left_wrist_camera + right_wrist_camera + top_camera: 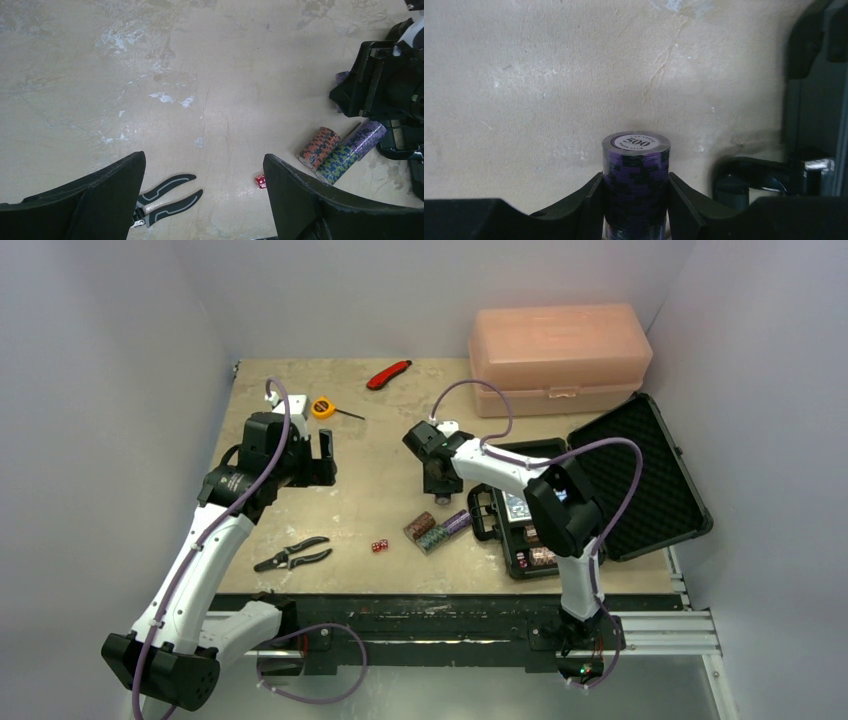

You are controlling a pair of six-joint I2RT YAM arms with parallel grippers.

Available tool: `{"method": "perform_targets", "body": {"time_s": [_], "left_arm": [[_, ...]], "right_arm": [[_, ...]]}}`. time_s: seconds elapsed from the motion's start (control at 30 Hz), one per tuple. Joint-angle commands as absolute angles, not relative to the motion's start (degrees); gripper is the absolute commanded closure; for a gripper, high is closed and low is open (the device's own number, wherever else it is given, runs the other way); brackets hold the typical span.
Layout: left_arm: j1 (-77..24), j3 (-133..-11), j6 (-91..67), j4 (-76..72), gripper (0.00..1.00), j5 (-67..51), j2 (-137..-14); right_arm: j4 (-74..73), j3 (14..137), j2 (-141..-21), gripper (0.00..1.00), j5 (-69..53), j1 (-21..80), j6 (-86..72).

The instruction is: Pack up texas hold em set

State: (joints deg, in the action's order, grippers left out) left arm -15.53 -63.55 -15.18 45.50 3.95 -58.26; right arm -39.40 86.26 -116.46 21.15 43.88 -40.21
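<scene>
The black rectangular hard case with foam lining (670, 490) lies open at the table's 4 o'clock. At its 9 o'clock, the right gripper (635, 176) pinches a lying purple chip roll marked 500 (636, 150). Three lying chip rolls, orange, blue-green and purple (432, 536), sit at that gripper's 6 o'clock, with small red dice (379, 546) at their 9 o'clock. The left gripper (205, 156) hangs spread wide and empty at the table's 9 o'clock, above black-handled pliers (167, 197).

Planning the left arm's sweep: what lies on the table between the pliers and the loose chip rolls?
Only the small red dice, nearer the chip rolls than the pliers; the top view shows it best.
</scene>
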Motion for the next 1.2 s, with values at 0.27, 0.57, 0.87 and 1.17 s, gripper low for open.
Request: {"method": "perform_targets", "body": {"time_s": [0.27,0.57,0.87,1.17], "left_arm": [[-15.8,-65.9,-13.8,44.8,0.13,4.9,-58.5],[-15.8,-65.8,-13.7,44.7,0.13,5.0,-58.7],[-15.9,-65.7,-13.6,44.8,0.13,5.9,-58.8],[-16.1,-66.0,-15.1,44.8,0.13,4.5,-58.7]], "right_arm": [[-45.4,89.3,-102.1,1.00,35.5,43.6,-55.4],[-42.7,81.3,-92.5,1.00,33.4,38.2,-62.4],[-25.6,66.0,-78.0,1.00,30.2,33.3,-58.1],[-47.9,74.3,-82.9,1.00,40.5,32.6,-74.1]]}}
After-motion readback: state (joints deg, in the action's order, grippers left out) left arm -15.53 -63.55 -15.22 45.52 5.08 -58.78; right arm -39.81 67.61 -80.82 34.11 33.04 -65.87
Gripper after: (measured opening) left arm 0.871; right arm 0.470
